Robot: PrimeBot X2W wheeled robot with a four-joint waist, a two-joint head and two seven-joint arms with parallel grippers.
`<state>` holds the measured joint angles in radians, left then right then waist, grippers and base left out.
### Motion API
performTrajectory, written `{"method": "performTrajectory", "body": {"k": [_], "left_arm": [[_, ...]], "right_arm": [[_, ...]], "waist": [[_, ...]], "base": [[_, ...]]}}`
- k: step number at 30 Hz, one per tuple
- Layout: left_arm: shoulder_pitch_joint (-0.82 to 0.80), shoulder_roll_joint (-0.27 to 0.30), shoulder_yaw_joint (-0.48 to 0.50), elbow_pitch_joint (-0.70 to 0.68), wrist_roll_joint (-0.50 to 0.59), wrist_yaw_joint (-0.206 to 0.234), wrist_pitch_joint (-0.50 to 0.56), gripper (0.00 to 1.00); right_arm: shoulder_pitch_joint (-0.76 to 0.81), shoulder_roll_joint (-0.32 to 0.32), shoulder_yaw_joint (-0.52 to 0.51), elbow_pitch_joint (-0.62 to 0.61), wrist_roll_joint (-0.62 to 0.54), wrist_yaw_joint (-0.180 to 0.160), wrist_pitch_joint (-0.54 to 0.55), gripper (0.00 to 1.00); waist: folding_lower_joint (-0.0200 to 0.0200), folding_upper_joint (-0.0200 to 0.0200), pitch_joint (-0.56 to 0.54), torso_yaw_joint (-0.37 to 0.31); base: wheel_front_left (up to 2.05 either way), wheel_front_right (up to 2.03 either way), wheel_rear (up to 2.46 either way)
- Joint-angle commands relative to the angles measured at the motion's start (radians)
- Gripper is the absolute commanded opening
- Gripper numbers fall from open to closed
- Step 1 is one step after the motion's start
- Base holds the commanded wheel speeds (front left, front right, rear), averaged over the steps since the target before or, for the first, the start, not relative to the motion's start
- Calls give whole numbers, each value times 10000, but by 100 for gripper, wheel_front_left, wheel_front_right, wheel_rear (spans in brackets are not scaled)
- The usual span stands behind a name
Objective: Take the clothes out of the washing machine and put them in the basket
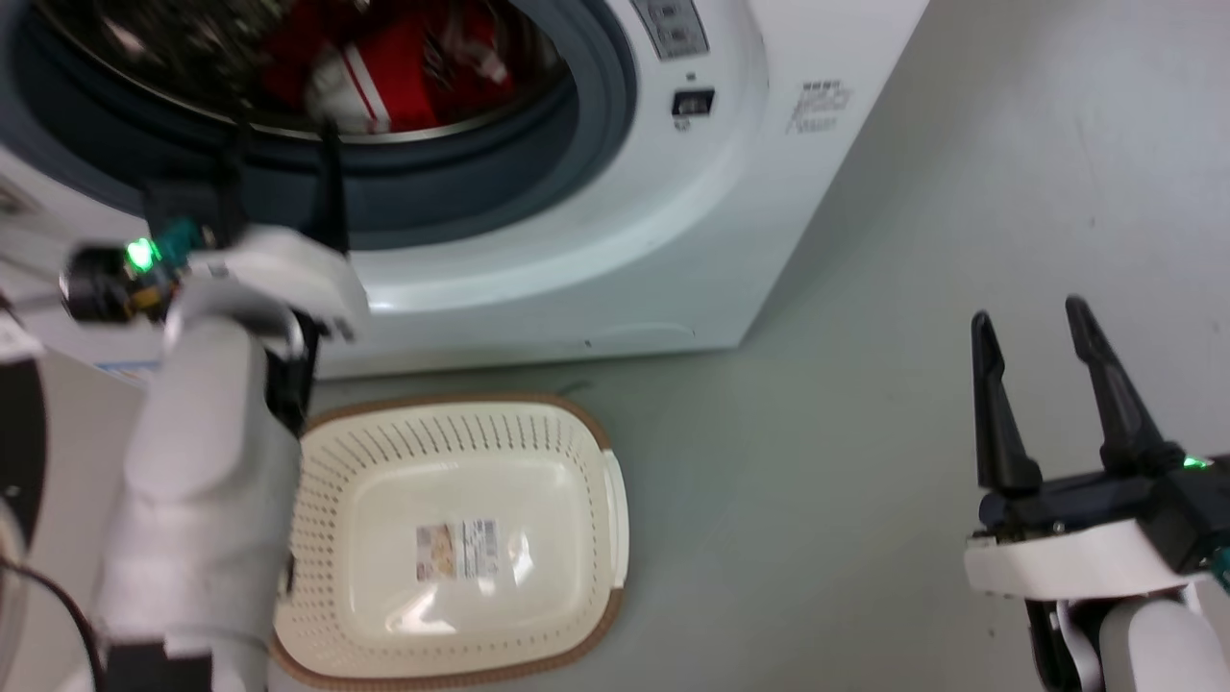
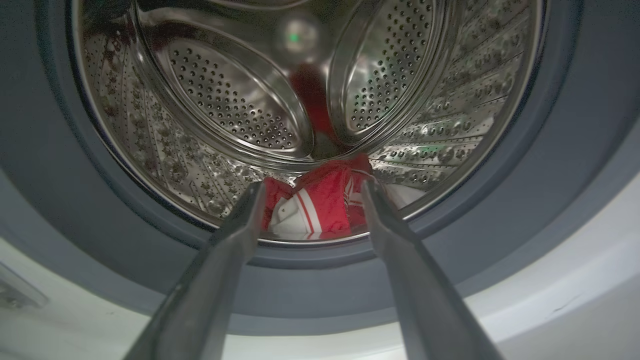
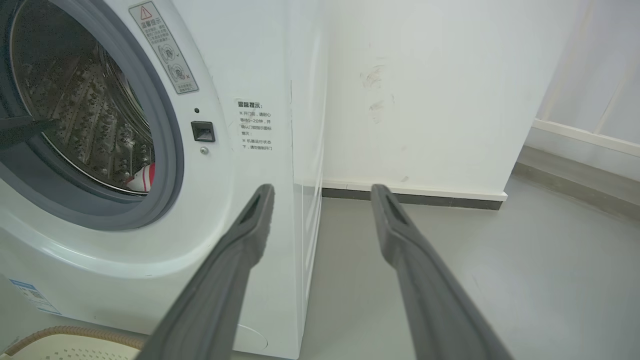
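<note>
The white washing machine point(image 1: 673, 240) stands with its round opening exposed, grey rubber ring point(image 2: 560, 165) around a perforated steel drum point(image 2: 225, 110). Red clothes point(image 1: 404, 67) with white stripes lie at the drum's bottom front point(image 2: 325, 205). My left gripper point(image 1: 283, 135) is open at the drum's mouth, fingers point(image 2: 240, 220) pointing at the clothes point(image 3: 142, 177), apart from them. The cream basket point(image 1: 452, 538) with a brown rim sits on the floor in front of the machine, holding nothing. My right gripper point(image 1: 1028, 322) is open over the floor at the right, beside the machine's corner point(image 3: 322, 190).
Grey floor point(image 1: 865, 432) spreads to the right of the machine and basket. A white wall with a dark skirting point(image 3: 415, 197) stands behind. The machine's door latch point(image 3: 202, 131) and a warning sticker point(image 3: 165, 47) sit right of the opening. A dark round shape point(image 1: 14, 442) lies at far left.
</note>
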<state>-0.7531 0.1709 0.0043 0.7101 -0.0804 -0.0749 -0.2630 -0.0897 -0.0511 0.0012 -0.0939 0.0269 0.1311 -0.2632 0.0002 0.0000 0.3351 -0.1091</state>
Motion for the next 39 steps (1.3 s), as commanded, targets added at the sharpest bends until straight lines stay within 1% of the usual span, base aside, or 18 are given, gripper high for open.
{"method": "performTrajectory", "body": {"k": [1,7,12,18,22,27,29,34,39], "left_arm": [[-499,143,-56,278,114,-51,-28,100],[-3049,781,-443,1955,349,-277,196,100],[-4743,1190,-783,2935,575,-362,778,100],[-6501,1828,-1191,3726,918,-412,1979,100],[-7524,2325,-1278,4209,866,-481,2986,100],[-8512,2769,-1553,4817,788,-531,4465,100],[-8802,2821,-1692,4985,687,-538,4999,100],[-9318,3008,-2151,5166,572,-540,5816,100],[-9415,2986,-2480,5257,357,-542,6128,100]], "right_arm": [[-306,17,37,-70,100,-7,-25,100],[-1066,19,69,-168,476,-7,-25,100],[-1459,21,176,-234,797,-7,-25,100],[-1685,21,258,-351,1172,-7,-25,100],[-1735,17,483,-362,1433,-7,-25,100],[-1841,22,635,-427,1683,-7,-25,100],[-1847,19,654,-477,1772,-7,-25,100],[-1898,21,620,-534,1967,-7,-25,100],[-1934,19,584,-523,2052,-7,-25,100]], "waist": [[-2,0,1141,-523],[-2,0,2518,-990],[-2,0,3322,-1361],[-2,0,4065,-1772],[-2,0,4391,-2132],[-2,0,4818,-2415],[-2,0,4950,-2497],[-2,0,5225,-2579],[-2,0,5335,-2549]], "base": [[0,0,0],[0,0,0],[0,0,0],[0,0,0],[0,0,0],[0,0,0],[0,0,0],[0,0,0],[0,0,0]]}}
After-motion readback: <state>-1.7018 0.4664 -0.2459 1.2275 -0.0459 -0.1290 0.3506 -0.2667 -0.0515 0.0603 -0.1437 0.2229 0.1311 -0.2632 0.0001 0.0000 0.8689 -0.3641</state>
